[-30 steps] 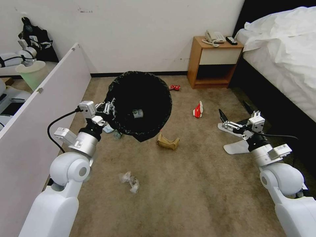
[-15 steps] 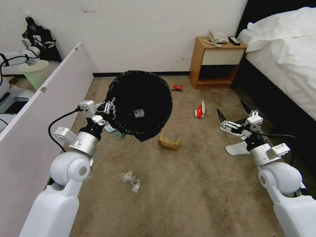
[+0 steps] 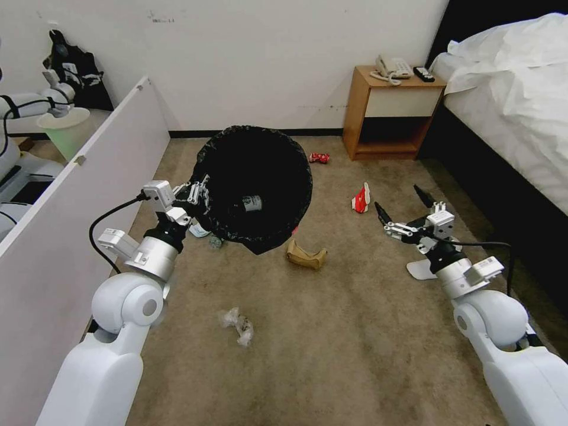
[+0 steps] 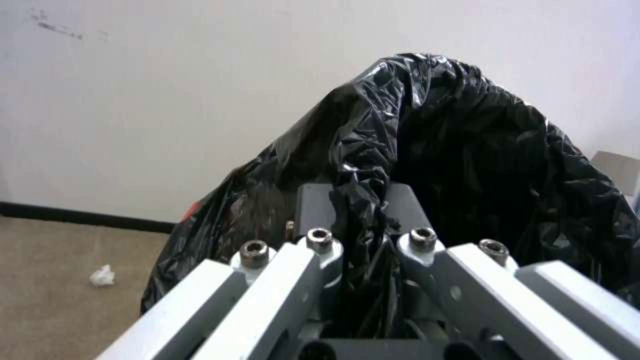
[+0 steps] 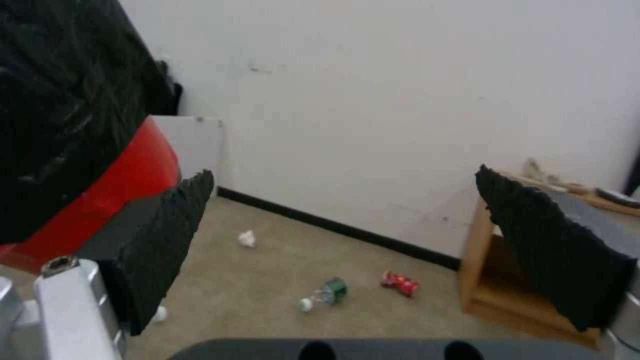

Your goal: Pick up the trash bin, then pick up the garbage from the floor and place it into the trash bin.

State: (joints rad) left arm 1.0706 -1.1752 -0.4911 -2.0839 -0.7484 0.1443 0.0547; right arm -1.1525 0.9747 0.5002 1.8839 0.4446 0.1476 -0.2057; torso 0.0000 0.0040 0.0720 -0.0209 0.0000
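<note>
The trash bin point(image 3: 260, 171), red with a black bag over its rim, hangs tilted above the floor point(image 3: 331, 331). My left gripper point(image 3: 196, 194) is shut on the bag at the rim point(image 4: 363, 220). A bottle point(image 3: 251, 203) lies inside. My right gripper point(image 3: 397, 200) is open and empty, just right of the red-white carton point(image 3: 360, 200) and above a white slipper point(image 3: 420, 270). Other garbage on the carpet: a brown paper bag point(image 3: 305, 255), a crushed red can point(image 3: 318, 157), a clear crumpled piece point(image 3: 236, 324), a pale blue mask point(image 3: 198, 232). The right wrist view shows the bin's red wall point(image 5: 127, 190), a green-label bottle point(image 5: 327, 294), the can point(image 5: 400, 283) and a paper wad point(image 5: 247, 238).
A wooden nightstand point(image 3: 390, 112) with a phone stands against the back wall. The bed point(image 3: 515, 100) runs along the right. A white partition point(image 3: 77, 201) bounds the left, with a pale green bucket point(image 3: 65, 127) beyond it.
My right gripper has moved left, over the slippers and toward the carton. The head camera shifted slightly. The left gripper still holds the bin up.
</note>
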